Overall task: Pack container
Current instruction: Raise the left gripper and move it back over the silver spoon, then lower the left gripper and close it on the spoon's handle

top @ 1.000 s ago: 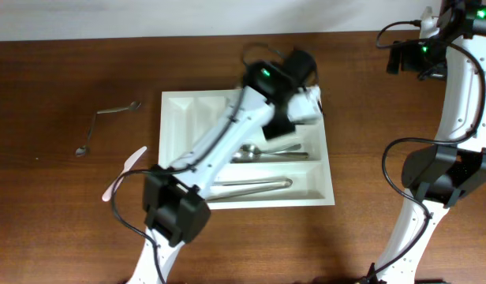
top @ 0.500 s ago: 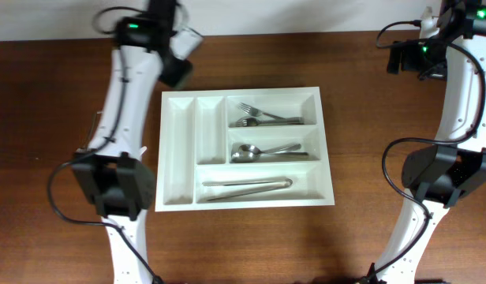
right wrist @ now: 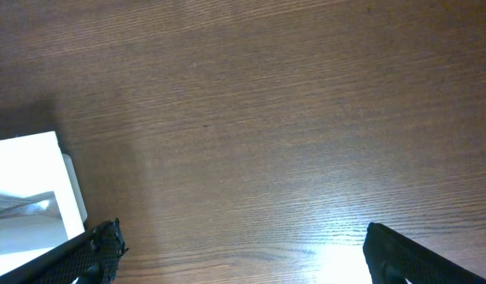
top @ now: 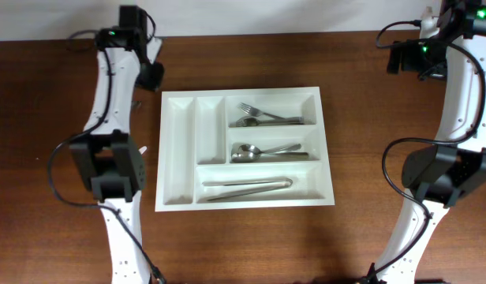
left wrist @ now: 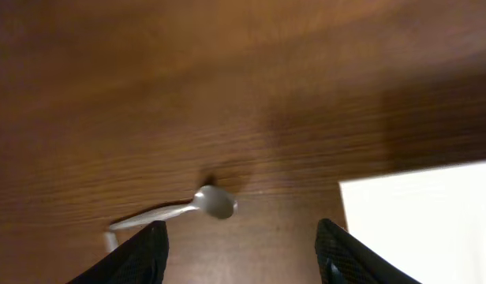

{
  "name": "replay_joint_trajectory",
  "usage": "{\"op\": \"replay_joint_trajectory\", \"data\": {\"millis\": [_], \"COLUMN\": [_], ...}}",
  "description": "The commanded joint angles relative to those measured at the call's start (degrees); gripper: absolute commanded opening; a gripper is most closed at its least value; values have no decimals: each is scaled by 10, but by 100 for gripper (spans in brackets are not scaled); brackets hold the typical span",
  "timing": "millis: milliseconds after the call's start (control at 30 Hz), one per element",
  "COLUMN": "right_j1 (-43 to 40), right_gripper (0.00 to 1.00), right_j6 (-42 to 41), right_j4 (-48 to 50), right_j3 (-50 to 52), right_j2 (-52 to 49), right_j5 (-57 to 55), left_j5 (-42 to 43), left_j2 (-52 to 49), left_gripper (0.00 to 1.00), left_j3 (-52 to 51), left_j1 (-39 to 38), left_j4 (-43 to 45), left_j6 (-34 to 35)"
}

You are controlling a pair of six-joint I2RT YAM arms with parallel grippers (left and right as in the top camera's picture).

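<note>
Container (top: 180, 158): likely stiff, light, slick plastic; pinch a rim wall. Left gripper (left wrist: 241, 243), right gripper (right wrist: 239, 237): both apart, empty.

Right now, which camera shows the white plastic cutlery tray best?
Overhead: the whole white plastic cutlery tray shows, all five compartments. The left wrist view catches only one white corner; the right wrist view only a corner at its left edge.

Dark brown wood-grain table (top: 54, 237), pale white strip (top: 267, 16) running beyond its far edge
</note>
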State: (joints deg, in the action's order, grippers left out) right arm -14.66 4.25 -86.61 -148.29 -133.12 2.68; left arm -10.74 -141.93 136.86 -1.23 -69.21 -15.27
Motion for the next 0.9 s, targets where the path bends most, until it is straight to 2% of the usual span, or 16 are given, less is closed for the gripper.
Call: {"op": "replay_joint_trajectory", "data": {"millis": [0,433,867], "right_j1": [-1,-1,-1], "right_gripper": [99,99,99], "right_j6": [-7,-7,-7], "right_j4": [0,0,0], "right_j3": [-8,-8,-8], "right_j2": [10,10,10], "right_j5": [3,3,3], "left_j5": [-45,-101,-99], "left_j2": [-29,-54,-70], "left_gripper": [62,63,62], "left_j3": [8,8,-10], "left_j1": [-1,0,0], "left_j4": [-5,-11,-10], "left_j6": [11,2,20]}}
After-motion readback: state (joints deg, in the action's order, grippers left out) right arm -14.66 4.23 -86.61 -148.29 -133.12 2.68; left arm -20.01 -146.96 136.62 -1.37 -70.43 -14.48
